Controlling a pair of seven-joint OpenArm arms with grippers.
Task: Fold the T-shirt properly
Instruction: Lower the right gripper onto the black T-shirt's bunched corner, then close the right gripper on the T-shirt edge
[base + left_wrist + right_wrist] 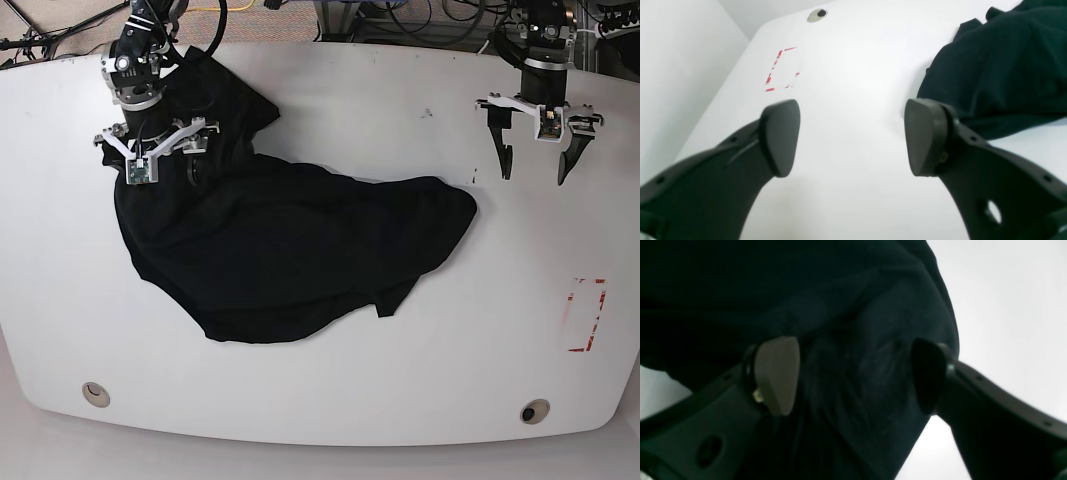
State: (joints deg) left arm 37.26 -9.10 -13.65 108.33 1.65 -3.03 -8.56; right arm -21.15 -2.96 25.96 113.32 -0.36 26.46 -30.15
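While the desk (320, 90) carries the T-shirt (290, 260) in a crumpled heap left of centre, spreading comes first: the released right pincer (160, 160) hovers over cloth, needing a hem; the left pincer (535, 160), released, hangs apart.

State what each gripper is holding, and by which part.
Nothing is held. The left gripper stands open above bare table; the right gripper is open over the T-shirt, gripping no cloth.
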